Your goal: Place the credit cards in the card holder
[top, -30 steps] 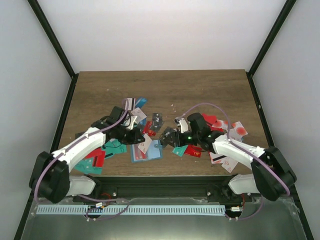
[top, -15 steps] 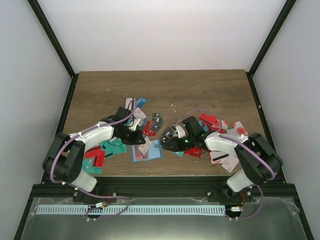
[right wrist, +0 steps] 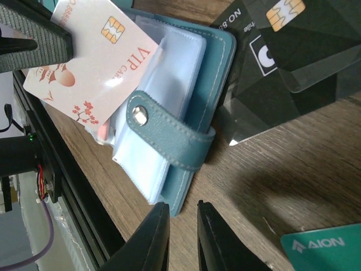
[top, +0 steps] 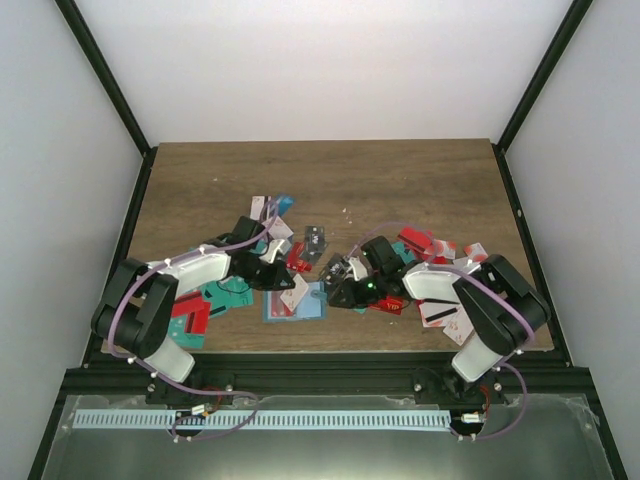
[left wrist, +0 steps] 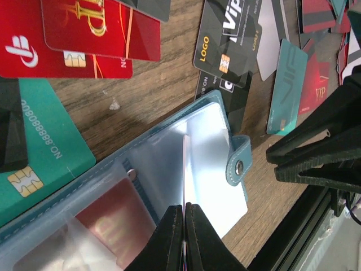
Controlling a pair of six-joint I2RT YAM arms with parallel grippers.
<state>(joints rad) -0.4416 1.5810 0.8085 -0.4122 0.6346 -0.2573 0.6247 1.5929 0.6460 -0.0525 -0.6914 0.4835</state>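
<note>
From above, your card holder (top: 297, 303) lies open on the bench (top: 400, 180), close to the near edge and between the two arms. The other credit cards (top: 418, 241) are scattered left, right and behind it. Your left pincer (top: 283, 282) is over the holder's left half, pinching a white card (top: 293, 291). The right pincer (top: 338, 292) sits low at the holder's right edge.

In the left wrist view, the fingers are pressed together on that white card, which you see edge-on. It stands upright over the holder's clear sleeves (left wrist: 208, 152), just beside the clasp tab (left wrist: 239, 164). The card's far tip is down among the sleeves, but I can't tell if it's actually in a pocket.

In the right wrist view, the fingers have only a narrow gap, right at the holder's near corner. I can't tell if they're nipping the cover or just touching it. A black card (right wrist: 282, 51) lies half tucked under the holder's far side.
</note>
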